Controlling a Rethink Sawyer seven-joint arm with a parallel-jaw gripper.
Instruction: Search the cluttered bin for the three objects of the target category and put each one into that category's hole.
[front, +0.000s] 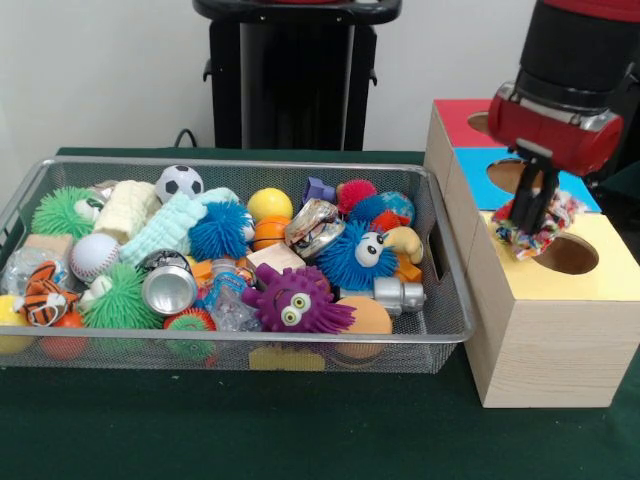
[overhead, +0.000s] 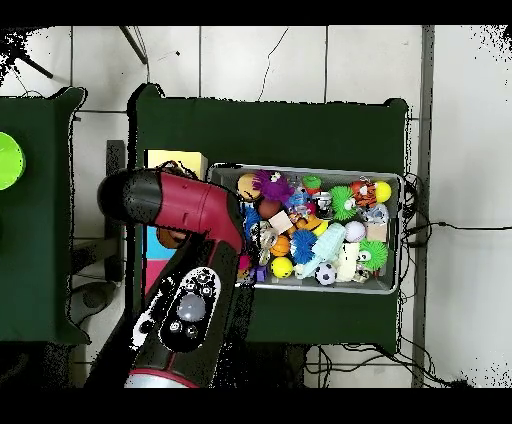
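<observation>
One wire mesh bin (front: 440, 330) sits on the green table cloth (front: 250, 430), packed with small toys: a soccer ball (front: 179, 182), a baseball (front: 93, 256), a yellow ball (front: 269, 204), a green spiky ball (front: 62, 210), a blue furry ball (front: 219, 231), a blue fuzzy creature with googly eyes (front: 356, 256), a purple fuzzy creature (front: 292, 301), a striped tiger toy (front: 45, 294), a crushed metal can (front: 168, 287) and a pale green knitted piece (front: 165, 230). Just right of the bin stands a wooden box (front: 530, 350) whose top carries a red panel (front: 455, 115), a blue panel (front: 478, 172) and a yellow panel (front: 610, 255), each with a round hole; the yellow hole (front: 566, 254) is the nearest and shows dark inside. Front view: the gripper (front: 533, 215) hangs over the yellow panel beside its hole, fingers pinched on a crumpled multicoloured wrapper (front: 545, 228), which dangles at the hole's left rim, not yet inside. Overhead view: the red and black arm (overhead: 190, 250) covers most of the box, leaving only the yellow panel (overhead: 176, 162) and slivers of blue and red showing; gripper and wrapper are hidden beneath it. The bin (overhead: 392, 285) lies right of the arm, toys crowded wall to wall, soccer ball (overhead: 325, 273) near its lower edge. At the far left edge, a bright green round object (overhead: 8, 160) rests on a separate dark surface.
</observation>
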